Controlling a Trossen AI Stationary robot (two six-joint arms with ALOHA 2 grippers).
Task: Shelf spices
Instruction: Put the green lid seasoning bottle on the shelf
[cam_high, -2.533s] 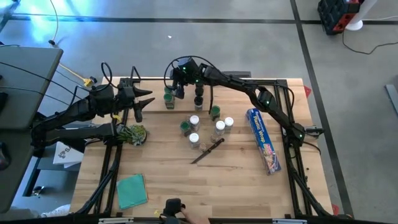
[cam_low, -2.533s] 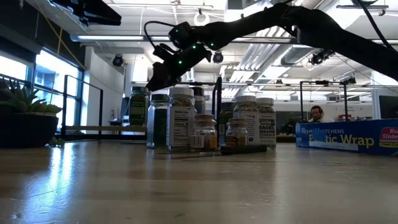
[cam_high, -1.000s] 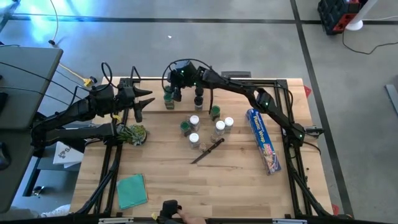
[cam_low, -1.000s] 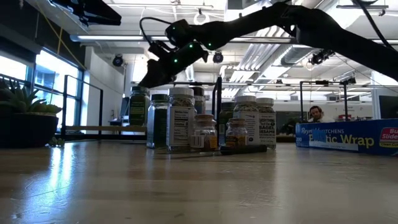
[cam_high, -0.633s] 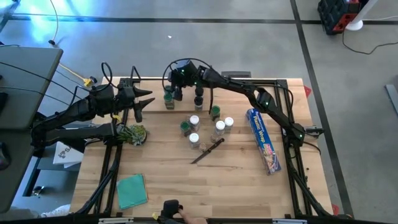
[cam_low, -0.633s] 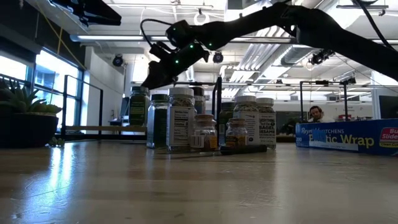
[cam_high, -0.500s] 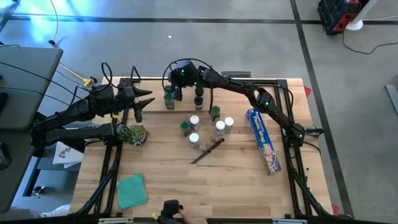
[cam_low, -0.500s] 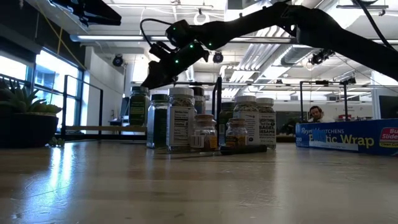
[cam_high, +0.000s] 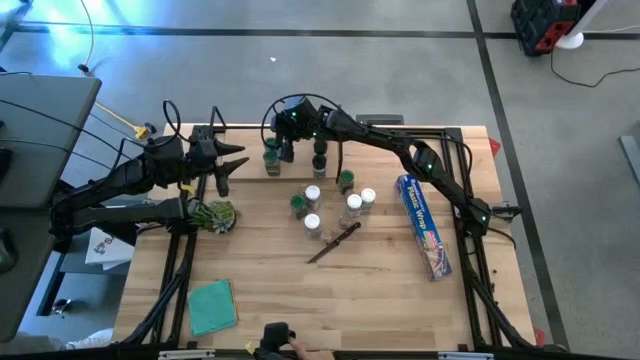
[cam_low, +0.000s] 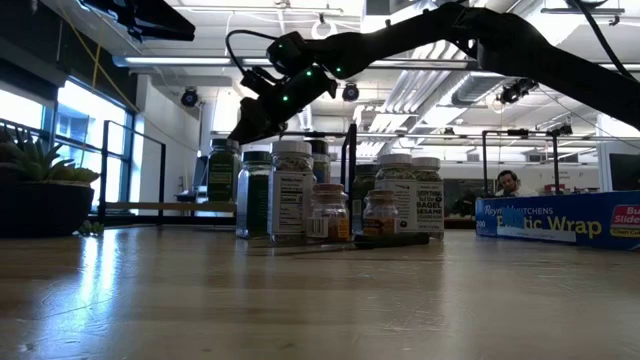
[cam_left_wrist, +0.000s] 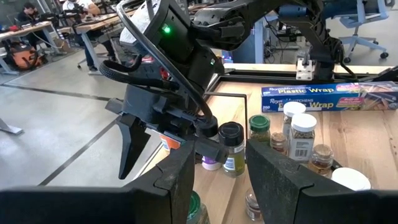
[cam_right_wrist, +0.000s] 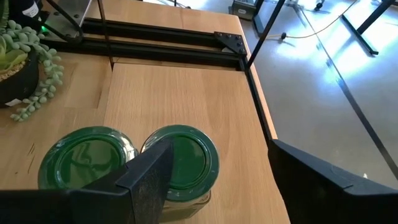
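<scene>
The right gripper (cam_right_wrist: 211, 180) hangs partly open and empty over two green-capped jars (cam_right_wrist: 180, 158) — the left gripper (cam_high: 228, 165), half open, waits nearby.

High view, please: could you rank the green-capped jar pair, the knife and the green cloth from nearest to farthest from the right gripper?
From the right gripper:
1. Green-capped jar pair, directly beneath, at the far edge.
2. Knife, mid-table, beyond the jar cluster.
3. Green cloth, near-left corner.

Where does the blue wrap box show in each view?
High view: box, on the table's right side.
Low view: box, far right.
Left wrist view: box, beyond the jars.
Right wrist view: not in it.
Shared landmark: the white-capped jars beside it.
</scene>
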